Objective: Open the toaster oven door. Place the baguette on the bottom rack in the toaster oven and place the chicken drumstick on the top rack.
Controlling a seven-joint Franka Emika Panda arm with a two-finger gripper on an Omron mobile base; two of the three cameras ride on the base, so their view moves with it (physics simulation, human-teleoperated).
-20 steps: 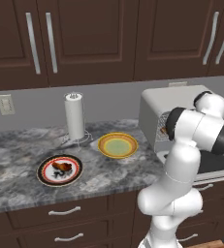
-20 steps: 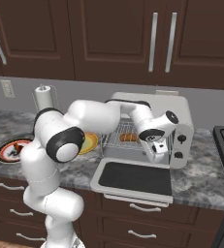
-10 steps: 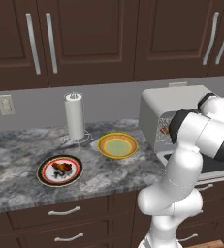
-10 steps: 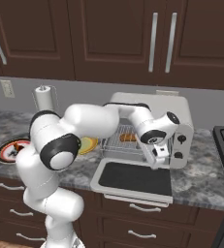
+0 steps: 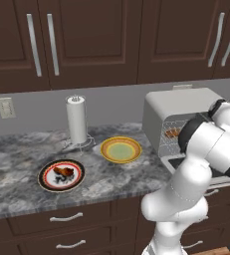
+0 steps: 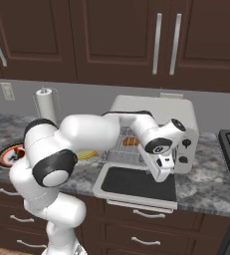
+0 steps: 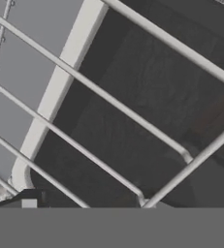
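Baguette [image 6: 131, 141] lies on a wire rack inside the toaster oven [image 6: 156, 112], whose door [image 6: 138, 185] hangs open and flat. My gripper [image 6: 165, 168] hovers above that door, just outside the opening; I cannot tell how its jaws stand. Chicken drumstick [image 5: 63, 173] rests on a plate [image 5: 49, 180] far along the counter [image 5: 17, 164].

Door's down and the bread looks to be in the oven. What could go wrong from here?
1. The gripper hangs open, close above the lowered toaster oven door; a low move could knock it.
2. The baguette lies on a rack, level unclear; the top rack may be taken.
3. The chicken drumstick sits on its plate, far across the counter: a long carry.
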